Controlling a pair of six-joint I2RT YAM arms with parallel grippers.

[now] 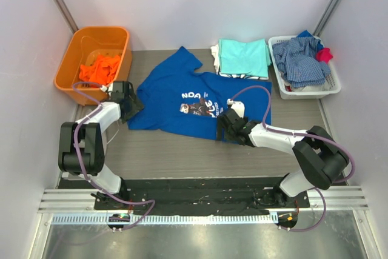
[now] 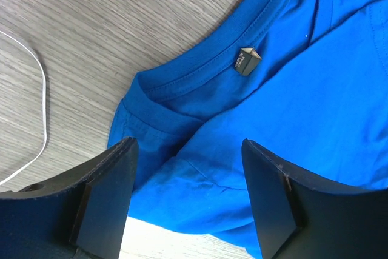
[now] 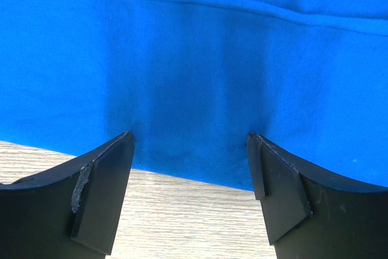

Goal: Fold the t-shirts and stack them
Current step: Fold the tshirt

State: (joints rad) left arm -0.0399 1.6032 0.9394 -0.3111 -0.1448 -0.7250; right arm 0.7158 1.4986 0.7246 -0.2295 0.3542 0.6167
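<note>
Cannot read the chest print on the blue t-shirt (image 1: 194, 98) in full: partly covered from above by the right hand (image 1: 229, 124), and cut off at the top edge of the right wrist view. Cannot make out the shirt's left edge either, tucked under the left hand (image 1: 128, 102). Hard to sort the heap in the white basket (image 1: 306, 93) right of the blue shirt, beyond a checked garment (image 1: 300, 59) on top. In the folded stack (image 1: 244, 57) just behind the shirt, shows only an aqua top layer clearly, with white edges beneath. Left of the shirt, an orange tub (image 1: 71, 59) with orange cloth (image 1: 100, 70) bunched inside.

Finds the blue shirt spread flat on the middle of the surface (image 1: 176, 150), print up, collar toward the left.

Reaches in from the left with elbow raised, left hand low at the collar, fingers apart, blue cloth between them, neckband and its small label (image 2: 245, 62) just ahead. Cannot tell whether the fingers touch the cloth.

Stretches in low from the right, right hand at the shirt's near hem, fingers apart and straddling the hem edge, nothing pinched.
</note>
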